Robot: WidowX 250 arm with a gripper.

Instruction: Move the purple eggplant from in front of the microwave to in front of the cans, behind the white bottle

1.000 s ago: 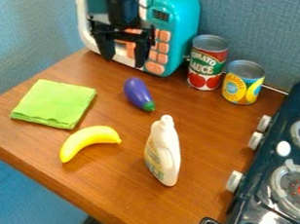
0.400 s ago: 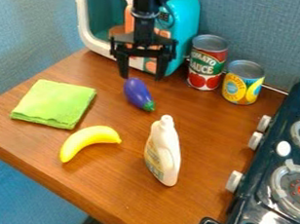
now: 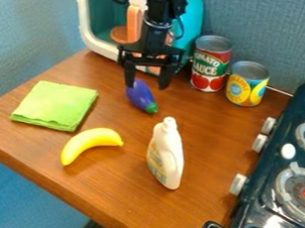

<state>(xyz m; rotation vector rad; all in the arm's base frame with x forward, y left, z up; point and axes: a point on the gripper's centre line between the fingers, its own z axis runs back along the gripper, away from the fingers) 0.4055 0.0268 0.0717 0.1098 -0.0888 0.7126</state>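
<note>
The gripper hangs at the top centre, in front of the toy microwave, with its fingers apart and nothing between them that it grips. Its tips are at the upper end of the purple eggplant, one fingertip partly covering its edge; whether they touch cannot be told. Left of the eggplant lies a folded green cloth. A yellow banana rests below the cloth. The white bottle stands upright near the middle of the wooden table.
A red-labelled can and a yellow-labelled can stand right of the microwave, near the back wall. The dark toy stove with white knobs runs along the right side.
From in front of the microwave's buttons, the gripper has moved right and somewhat down toward the eggplant. The objects on the table have stayed where they were.
</note>
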